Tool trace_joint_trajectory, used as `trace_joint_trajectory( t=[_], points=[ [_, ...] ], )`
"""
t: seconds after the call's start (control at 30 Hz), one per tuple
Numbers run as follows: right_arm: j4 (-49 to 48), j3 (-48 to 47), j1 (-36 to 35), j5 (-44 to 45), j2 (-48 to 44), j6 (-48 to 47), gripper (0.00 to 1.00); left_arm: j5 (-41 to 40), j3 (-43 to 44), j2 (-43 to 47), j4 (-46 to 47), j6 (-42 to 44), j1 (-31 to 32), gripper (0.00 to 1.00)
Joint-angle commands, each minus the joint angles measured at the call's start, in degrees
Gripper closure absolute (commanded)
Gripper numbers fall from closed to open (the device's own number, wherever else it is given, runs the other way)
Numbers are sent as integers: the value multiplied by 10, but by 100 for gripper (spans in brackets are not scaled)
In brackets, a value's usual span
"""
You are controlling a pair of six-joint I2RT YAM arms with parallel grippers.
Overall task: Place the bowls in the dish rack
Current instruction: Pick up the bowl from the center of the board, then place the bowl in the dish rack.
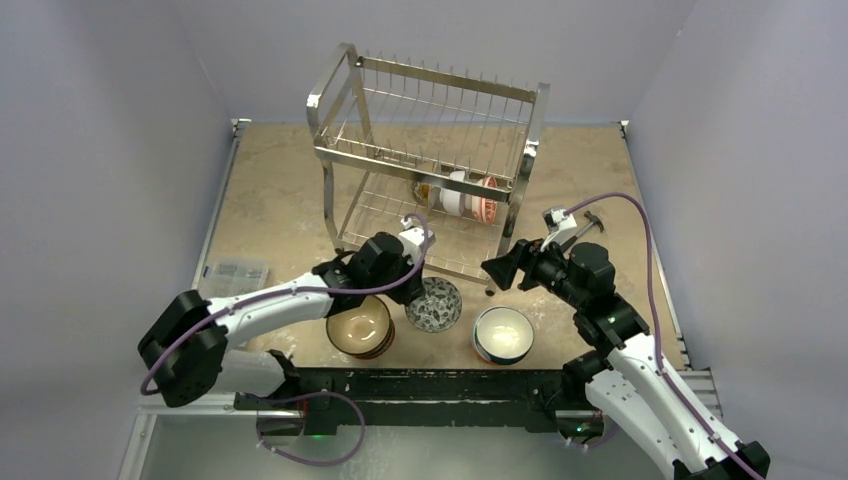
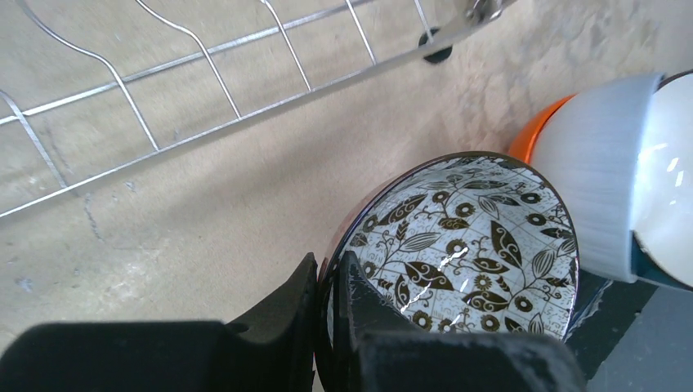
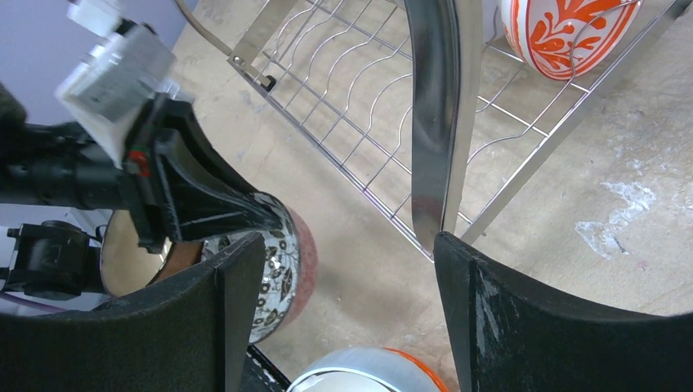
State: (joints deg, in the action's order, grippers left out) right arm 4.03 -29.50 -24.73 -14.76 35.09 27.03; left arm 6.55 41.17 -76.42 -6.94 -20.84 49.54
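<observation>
Ceramic, leaf-patterned bowl (image 2: 466, 245) is just in front of the dish rack (image 1: 425, 163), its rim pinched between the jaws of the left gripper (image 2: 327, 310). The right gripper (image 3: 347, 261) hangs spread and empty by the rack's front-right post. So thin a rim grip may let the glazed bowl slip and strike the rack's wires.

Beige table (image 1: 270, 200): dish rack (image 1: 420, 162), bowls (image 1: 502, 333) near front, perhaps clear box (image 1: 234, 272) left.
</observation>
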Motion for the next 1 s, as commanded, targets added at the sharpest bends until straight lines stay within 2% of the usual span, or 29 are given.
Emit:
trace_joint_trajectory(
  t=[0.0, 0.17, 0.33, 0.6, 0.73, 0.87, 0.97],
  points=[
    [-9, -10, -1, -17, -6, 6, 22, -30, -8, 67, 61, -37, 0, 100],
    [-13, -8, -1, -29, -3, 8, 11, -64, -39, 133, 103, -63, 1, 100],
    [-12, -8, -1, -36, -7, 12, 3, -132, -65, 190, 122, -103, 1, 100],
    [16, -30, -1, -20, -34, 14, 1, -182, -99, 251, 145, -169, 0, 100],
    [11, -37, -1, -20, -43, 10, 1, -176, -121, 273, 176, -177, 1, 100],
    [-19, -19, -1, -52, -56, 14, 1, -138, -144, 287, 234, -179, 1, 100],
    [-54, 1, -1, -89, -64, 29, 1, -134, -130, 272, 222, -182, 1, 100]
  ],
)
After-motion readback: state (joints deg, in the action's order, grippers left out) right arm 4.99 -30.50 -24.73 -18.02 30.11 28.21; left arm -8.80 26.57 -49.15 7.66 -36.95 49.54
